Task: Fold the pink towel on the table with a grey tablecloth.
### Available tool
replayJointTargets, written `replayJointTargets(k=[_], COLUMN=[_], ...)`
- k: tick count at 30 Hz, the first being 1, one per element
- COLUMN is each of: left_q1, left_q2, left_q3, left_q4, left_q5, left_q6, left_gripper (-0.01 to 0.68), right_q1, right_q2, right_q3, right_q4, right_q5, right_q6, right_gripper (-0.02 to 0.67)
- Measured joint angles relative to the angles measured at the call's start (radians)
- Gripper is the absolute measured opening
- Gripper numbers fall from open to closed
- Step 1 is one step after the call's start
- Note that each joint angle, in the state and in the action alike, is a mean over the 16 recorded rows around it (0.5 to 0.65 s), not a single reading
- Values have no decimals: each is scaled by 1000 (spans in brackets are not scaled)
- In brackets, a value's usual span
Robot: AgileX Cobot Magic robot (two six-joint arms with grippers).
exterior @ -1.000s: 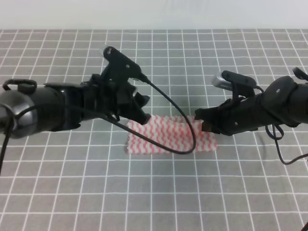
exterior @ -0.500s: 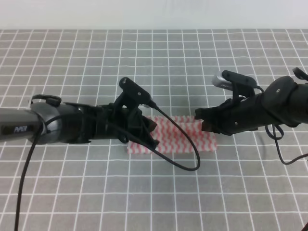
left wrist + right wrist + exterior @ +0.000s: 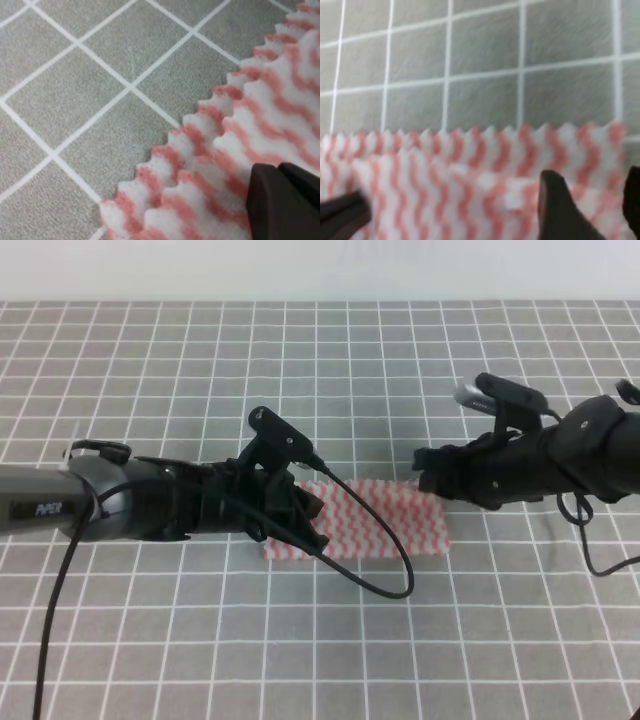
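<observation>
The pink towel lies flat near the middle of the surface with a grey tablecloth, already a long strip with two layers showing — in the left wrist view one jagged edge sits just inside another, so one fold appears done.

The left end effector is low over the towel's left end. In its wrist view a dark finger rests on or just above the cloth near the doubled edge; whether it pinches the cloth I cannot tell, since only that one tip shows.

The right end effector hovers just off the towel's far right corner. Its wrist view shows two dark fingertips set apart with striped cloth visible between them — open at a middling width and holding nothing.

The step in hand looks like finishing the fold. Next, both arms likely lift away and leave the folded strip lying flat. A slipped lower layer could undo the fold.
</observation>
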Motion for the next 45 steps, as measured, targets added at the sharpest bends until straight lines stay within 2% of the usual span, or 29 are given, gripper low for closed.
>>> replayJointTargets(k=[3,7,21,24,33,40,45], left_q1=[0,0,0,0,0,0,0], left_q2=[0,0,0,0,-25,-124,-194], left_q3=[0,0,0,0,0,0,0], left_q4=[0,0,-1,-1,-1,51,184], left_q5=[-1,-3,-4,-6,-37,-64,-37], left_q6=[1,3,9,10,-3,-138,-337], left_gripper=[-2,-2,-3,-3,-3,-3,-4], right_q1=[-3,-7,-9,-13,-49,-73,-70], right_q2=[-4,-10,37,54,67,6,-48], right_q3=[-18,-48,-108,-108,-108,-106,-102], right_q4=[2,4,-36,-49,-80,-94,-101], right_q5=[12,52,164,161,201,278,336], right_q6=[-1,-2,-4,-4,-7,-18,-26], right_gripper=[257,239,13,-8,-14,-15,-15])
